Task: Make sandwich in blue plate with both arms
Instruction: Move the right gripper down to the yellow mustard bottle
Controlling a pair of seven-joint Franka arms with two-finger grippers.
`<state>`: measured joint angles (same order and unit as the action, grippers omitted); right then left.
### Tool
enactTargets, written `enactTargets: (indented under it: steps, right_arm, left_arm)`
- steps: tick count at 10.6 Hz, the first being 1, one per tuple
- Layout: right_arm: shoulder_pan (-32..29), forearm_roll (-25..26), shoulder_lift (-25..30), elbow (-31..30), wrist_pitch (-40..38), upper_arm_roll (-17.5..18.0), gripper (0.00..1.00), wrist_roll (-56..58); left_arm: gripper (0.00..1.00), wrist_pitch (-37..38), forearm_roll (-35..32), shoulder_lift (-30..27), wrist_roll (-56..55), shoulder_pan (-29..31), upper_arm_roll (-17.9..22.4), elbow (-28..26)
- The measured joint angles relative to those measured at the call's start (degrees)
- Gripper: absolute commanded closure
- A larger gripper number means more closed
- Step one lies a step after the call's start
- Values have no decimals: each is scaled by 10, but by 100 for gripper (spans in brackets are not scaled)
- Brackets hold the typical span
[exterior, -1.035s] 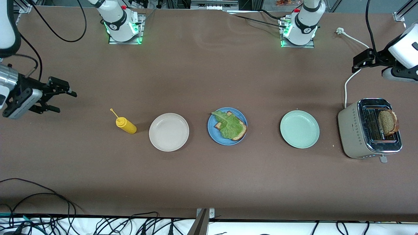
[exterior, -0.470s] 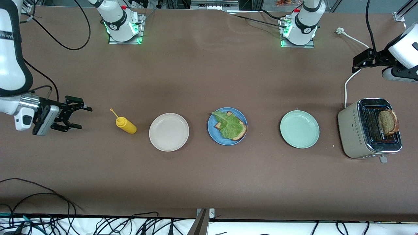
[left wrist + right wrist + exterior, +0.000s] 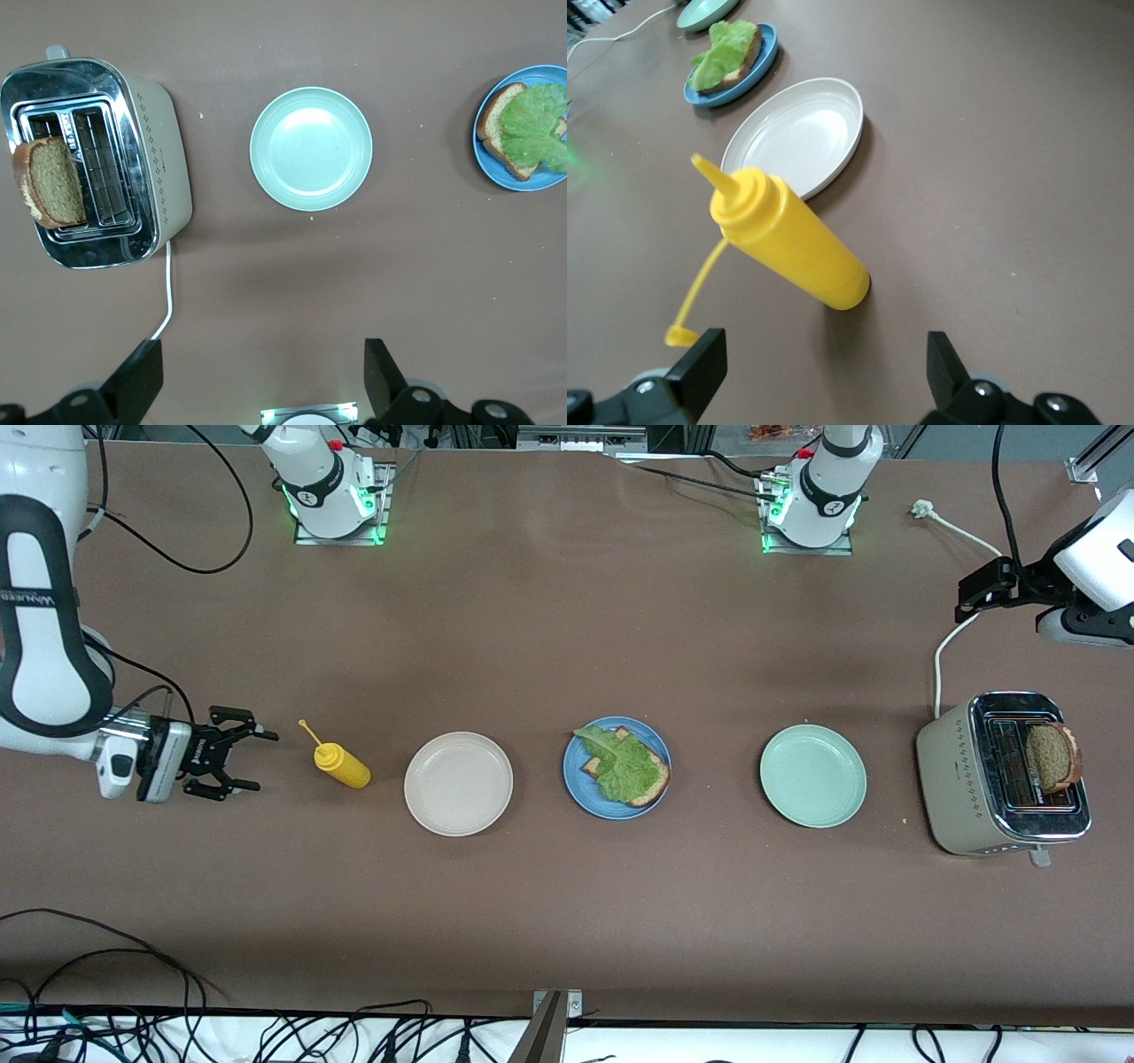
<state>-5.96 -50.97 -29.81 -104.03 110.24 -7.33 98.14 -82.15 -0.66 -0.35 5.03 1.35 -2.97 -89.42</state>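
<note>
Standing between right hand [image 3: 252, 761] (fingers apart, empty) and beige plate [image 3: 458, 783]: yellow mustard bottle [image 3: 342, 765]. Left hand [image 3: 257, 381] unclenched over bench [image 3: 567, 903], near toaster [image 3: 1001, 775].

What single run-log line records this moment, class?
right gripper: open, beside yellow plastic squeeze bottle | left gripper: open, waiting above silver toaster | round blue plate: bread and lettuce, no top slice

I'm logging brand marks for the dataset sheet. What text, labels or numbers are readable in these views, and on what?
Right arm: pale lettering along its black band, too blurred to read.
Right gripper: small white print on the black body, too small to read.
Arm bases: round dark logo marks, not legible.
Toaster: only a dotted pattern, no words.
Mustard bottle, plates, left gripper: no text visible.
</note>
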Motion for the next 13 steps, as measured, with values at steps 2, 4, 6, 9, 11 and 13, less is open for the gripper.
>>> enactTargets:
  steps: [2, 4, 6, 9, 11, 13]
  right_arm:
    - [0, -25, -30, 1, 0, 0, 0, 72]
    - [0, -50, -49, 1, 0, 0, 0, 138]
    - [-4, -83, -70, 2, -4, 0, 0, 201]
    - [-8, -103, -104, 2, -42, 0, 0, 281]
    - [-7, -139, -120, 2, -92, 1, 0, 325]
    - [-7, -152, -127, 3, -108, 3, 0, 348]
  left_arm:
    - [0, 0, 0, 0, 0, 0, 0, 0]
    - [0, 0, 0, 0, 0, 0, 0, 0]
    - [0, 0, 0, 0, 0, 0, 0, 0]
    - [0, 0, 0, 0, 0, 0, 0, 0]
    - [0, 0, 0, 0, 0, 0, 0, 0]
    - [0, 0, 0, 0, 0, 0, 0, 0]
